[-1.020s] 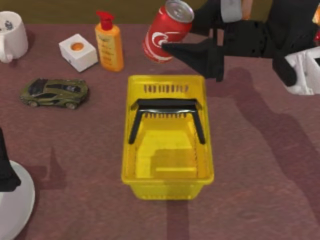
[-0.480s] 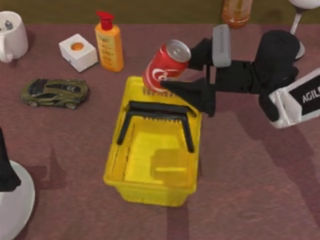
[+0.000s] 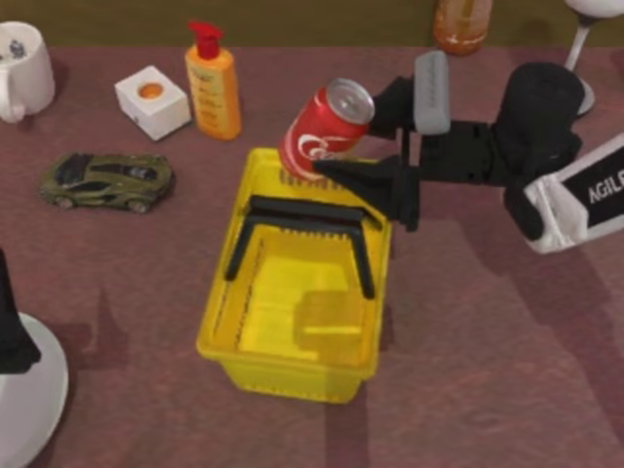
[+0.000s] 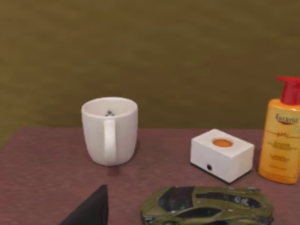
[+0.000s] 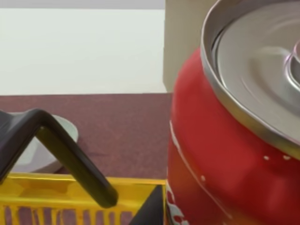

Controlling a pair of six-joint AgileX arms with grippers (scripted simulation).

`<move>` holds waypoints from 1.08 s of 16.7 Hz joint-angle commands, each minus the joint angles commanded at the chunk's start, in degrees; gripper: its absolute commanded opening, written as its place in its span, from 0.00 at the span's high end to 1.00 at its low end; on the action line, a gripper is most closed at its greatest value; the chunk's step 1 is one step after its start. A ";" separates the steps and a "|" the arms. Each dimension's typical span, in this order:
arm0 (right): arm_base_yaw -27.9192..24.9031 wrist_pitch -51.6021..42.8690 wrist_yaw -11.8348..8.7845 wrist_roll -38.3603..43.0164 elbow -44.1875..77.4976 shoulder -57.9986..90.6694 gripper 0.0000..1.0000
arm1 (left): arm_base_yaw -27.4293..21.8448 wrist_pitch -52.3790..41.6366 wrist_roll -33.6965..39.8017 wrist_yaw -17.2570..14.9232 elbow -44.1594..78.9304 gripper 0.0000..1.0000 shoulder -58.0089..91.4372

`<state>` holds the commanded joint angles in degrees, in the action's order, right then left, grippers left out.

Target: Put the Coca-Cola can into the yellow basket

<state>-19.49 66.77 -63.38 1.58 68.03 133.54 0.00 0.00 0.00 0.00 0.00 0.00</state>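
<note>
The right gripper [image 3: 356, 146] reaches in from the top view's right, its fingers clamped on the Coca-Cola can [image 3: 325, 128]. The can is tilted and held in the air over the far rim of the yellow basket [image 3: 226, 294], whose black handle [image 3: 297, 223] is folded across the opening. The lower part of the can overlaps the basket's far edge, so it cannot be told whether the two touch. In the right wrist view the can fills the right half of the frame and is cut off, with only its silver top and part of its red wall showing.

The left arm [image 3: 12, 327] sits parked at the table's near left corner, mostly out of frame. Only a dark finger tip shows in its wrist view, so its grip cannot be told.

On the far left of the table [image 3: 507, 341] stand a white mug [image 3: 21, 70], a white box [image 3: 152, 100], an orange pump bottle [image 3: 214, 84] and a green toy car [image 3: 107, 180]. Another orange bottle [image 3: 462, 23] is cut off at the far edge.
</note>
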 joint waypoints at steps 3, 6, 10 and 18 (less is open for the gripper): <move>0.00 0.00 0.00 0.00 0.00 0.00 0.55 | 0.00 0.00 0.00 0.00 0.00 0.00 0.00; 0.00 0.00 0.00 0.00 0.00 0.00 0.32 | 0.00 0.00 0.00 0.00 0.00 0.00 0.00; 0.00 0.00 0.00 0.00 0.00 0.00 0.02 | 0.00 0.00 0.00 0.00 0.00 0.00 0.00; 0.00 0.00 0.00 0.00 0.00 0.00 0.00 | 0.00 0.00 0.00 0.00 0.00 0.00 0.00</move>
<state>-19.49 66.77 -63.38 1.58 68.03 133.54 0.00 0.00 0.00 0.00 0.00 0.00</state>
